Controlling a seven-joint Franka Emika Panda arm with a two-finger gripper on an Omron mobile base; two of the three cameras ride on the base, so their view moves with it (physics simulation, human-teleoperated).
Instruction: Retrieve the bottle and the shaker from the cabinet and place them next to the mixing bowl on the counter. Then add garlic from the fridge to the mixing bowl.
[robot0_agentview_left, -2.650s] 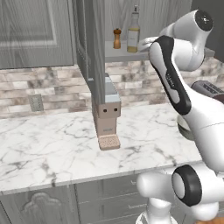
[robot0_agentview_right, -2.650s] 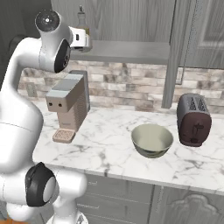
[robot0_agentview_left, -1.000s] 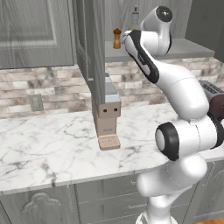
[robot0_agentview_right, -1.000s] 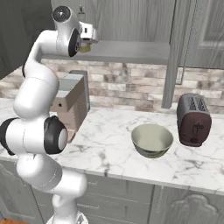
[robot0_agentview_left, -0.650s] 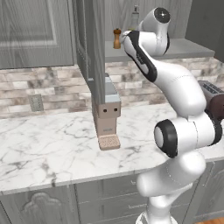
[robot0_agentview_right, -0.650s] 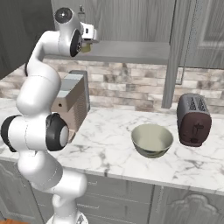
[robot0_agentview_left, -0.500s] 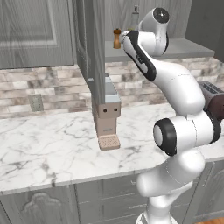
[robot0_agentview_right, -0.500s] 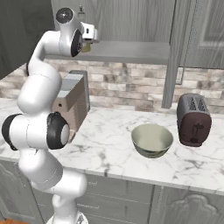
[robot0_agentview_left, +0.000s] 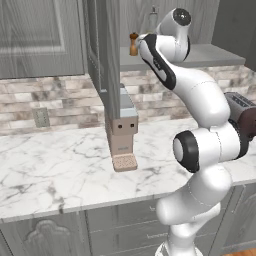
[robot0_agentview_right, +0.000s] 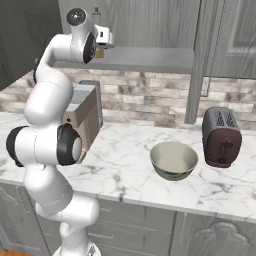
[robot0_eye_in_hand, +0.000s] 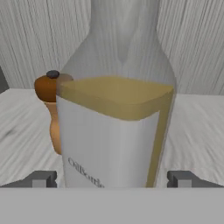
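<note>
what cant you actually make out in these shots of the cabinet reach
- Bottle, hand view: neck cut off by the top edge, base hidden behind the grey band.
- Shaker, hand view: its right half hidden behind the bottle.
- Bottle, left base view: body hidden by the arm; neck alone shows.
- End effector: fingertips flank the bottle; contact cannot be told.
- Label text on the bottle: too blurred to read fully.

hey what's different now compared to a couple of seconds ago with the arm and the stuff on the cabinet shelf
The arm swung up from beside the shelf and pushed its hand in toward the tall clear glass bottle of yellowish liquid, which now sits between the open fingers, not yet gripped. The small brown wooden shaker, olive-green mixing bowl, dark red toaster and coffee machine stayed put.
</note>
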